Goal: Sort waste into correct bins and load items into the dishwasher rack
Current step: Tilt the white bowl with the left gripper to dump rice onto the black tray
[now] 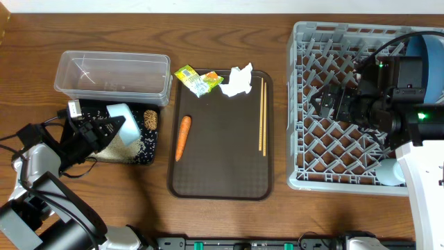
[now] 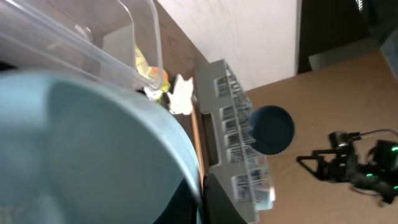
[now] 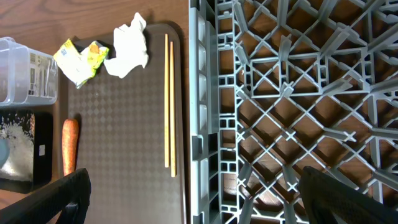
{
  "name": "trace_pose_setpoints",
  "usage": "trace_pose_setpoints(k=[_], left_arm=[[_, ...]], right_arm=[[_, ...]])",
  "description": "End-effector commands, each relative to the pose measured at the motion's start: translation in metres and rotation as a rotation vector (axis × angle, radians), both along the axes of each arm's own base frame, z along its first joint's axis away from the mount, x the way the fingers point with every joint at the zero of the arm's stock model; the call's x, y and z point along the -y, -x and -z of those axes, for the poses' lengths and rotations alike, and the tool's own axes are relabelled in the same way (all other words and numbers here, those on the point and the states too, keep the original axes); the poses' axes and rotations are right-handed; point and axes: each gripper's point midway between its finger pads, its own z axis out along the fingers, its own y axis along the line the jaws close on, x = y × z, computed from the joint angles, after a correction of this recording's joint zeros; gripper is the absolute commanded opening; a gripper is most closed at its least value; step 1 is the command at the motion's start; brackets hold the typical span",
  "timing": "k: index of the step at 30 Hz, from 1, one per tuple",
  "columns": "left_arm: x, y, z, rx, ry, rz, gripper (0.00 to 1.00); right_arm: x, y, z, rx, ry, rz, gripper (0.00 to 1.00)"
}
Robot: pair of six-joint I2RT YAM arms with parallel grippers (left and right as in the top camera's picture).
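My left gripper [image 1: 109,127] is shut on the rim of a pale blue-white bowl [image 1: 122,119] and holds it tilted over the black tray [image 1: 147,154], where rice grains [image 1: 128,147] and a brown scrap [image 1: 150,119] lie. The bowl fills the lower left of the left wrist view [image 2: 93,143], its rim pinched between my fingers [image 2: 202,194]. The carrot [image 1: 182,136], wrapper [image 1: 197,80], tissue [image 1: 237,82] and chopsticks [image 1: 262,114] lie on the brown serving tray [image 1: 222,173]. My right gripper [image 3: 193,190] is open and empty over the left part of the grey rack [image 1: 326,156].
The clear tub [image 1: 111,75] stands behind the black tray. A dark-blue plate [image 1: 424,59] stands in the rack's far right corner, and a pale cup [image 1: 392,172] is at its near right edge. Cables trail near the left arm.
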Motion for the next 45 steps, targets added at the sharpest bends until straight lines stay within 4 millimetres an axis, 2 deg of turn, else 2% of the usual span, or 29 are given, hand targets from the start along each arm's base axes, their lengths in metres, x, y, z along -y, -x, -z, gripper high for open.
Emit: trace_pose_setpoints(k=[1,3,5,6,8,10,12,15,17,20,23,25,26,27,28,29,30,31,32,34,37,39,40,42,45], left_arm=[[-0.006,-0.001,0.008,-0.061,0.008,-0.029,0.06],[-0.002,0.001,-0.003,-0.018,0.052,-0.016,0.06],[-0.006,0.001,0.012,-0.039,-0.043,-0.017,0.06],[-0.006,0.001,0.012,-0.08,-0.011,-0.03,0.06],[-0.001,0.001,-0.004,-0.012,0.064,-0.013,0.06],[-0.001,0.0,-0.004,0.02,0.033,-0.004,0.06],[0.002,0.001,-0.019,0.06,0.114,0.001,0.06],[-0.003,0.0,-0.005,0.016,0.046,-0.011,0.06],[-0.002,0.0,-0.013,0.028,0.094,-0.012,0.06],[-0.005,-0.001,-0.005,0.05,0.008,-0.009,0.06],[0.0,0.001,-0.022,-0.001,0.179,-0.015,0.06],[0.002,0.002,-0.011,0.02,0.068,-0.003,0.06],[-0.002,0.002,0.007,-0.038,-0.022,-0.011,0.06],[-0.006,0.002,0.018,-0.12,-0.032,-0.033,0.06],[-0.006,0.002,0.015,-0.18,0.052,-0.057,0.06],[-0.002,0.001,-0.002,-0.127,0.145,-0.04,0.06],[0.002,0.001,-0.016,0.0,0.139,-0.008,0.06],[0.002,0.0,-0.017,0.076,0.076,0.005,0.06],[-0.001,-0.001,-0.01,0.059,0.04,0.001,0.06],[0.0,-0.001,-0.015,0.024,0.109,-0.007,0.06],[-0.001,-0.001,0.0,-0.048,0.06,-0.019,0.06],[0.001,-0.001,-0.007,-0.056,0.12,-0.016,0.06],[0.002,-0.001,-0.003,-0.036,0.071,-0.006,0.06],[-0.001,-0.001,0.013,-0.13,0.027,-0.029,0.06],[0.01,-0.001,-0.005,-0.103,0.138,0.0,0.06]], right_arm=[[-0.002,0.0,-0.002,0.001,-0.012,0.001,0.99],[-0.002,0.002,-0.002,-0.004,-0.012,0.0,0.99],[-0.002,0.003,-0.001,-0.011,-0.011,0.001,0.99],[-0.002,0.003,-0.001,-0.011,-0.012,0.0,0.99],[-0.002,0.003,-0.001,-0.012,-0.012,0.0,0.99],[-0.002,0.004,0.0,-0.015,-0.011,0.001,0.99],[-0.002,0.003,-0.001,-0.01,-0.012,0.0,0.99],[-0.002,0.004,0.0,-0.015,-0.011,0.0,0.99],[-0.002,0.004,0.0,-0.015,-0.011,0.0,0.99],[-0.002,0.005,0.0,-0.019,-0.011,0.001,0.99],[-0.002,0.005,0.0,-0.018,-0.011,0.001,0.99],[-0.002,0.005,0.0,-0.02,-0.011,0.001,0.99],[-0.002,0.004,0.0,-0.017,-0.011,0.001,0.99],[-0.002,0.003,-0.001,-0.012,-0.011,0.001,0.99],[-0.002,0.003,-0.001,-0.01,-0.012,0.0,0.99],[-0.002,0.003,-0.001,-0.011,-0.012,0.0,0.99],[-0.002,0.004,0.0,-0.015,-0.011,0.0,0.99],[-0.002,0.004,0.0,-0.017,-0.011,0.001,0.99],[-0.002,0.004,-0.001,-0.013,-0.011,0.001,0.99],[-0.002,0.002,-0.002,-0.006,-0.012,0.0,0.99],[-0.002,0.004,0.0,-0.015,-0.011,0.001,0.99],[-0.002,0.004,0.0,-0.016,-0.011,0.0,0.99],[-0.002,0.005,0.0,-0.018,-0.011,0.0,0.99],[-0.002,0.004,0.0,-0.017,-0.011,0.0,0.99],[-0.002,0.004,-0.001,-0.014,-0.011,0.0,0.99]])
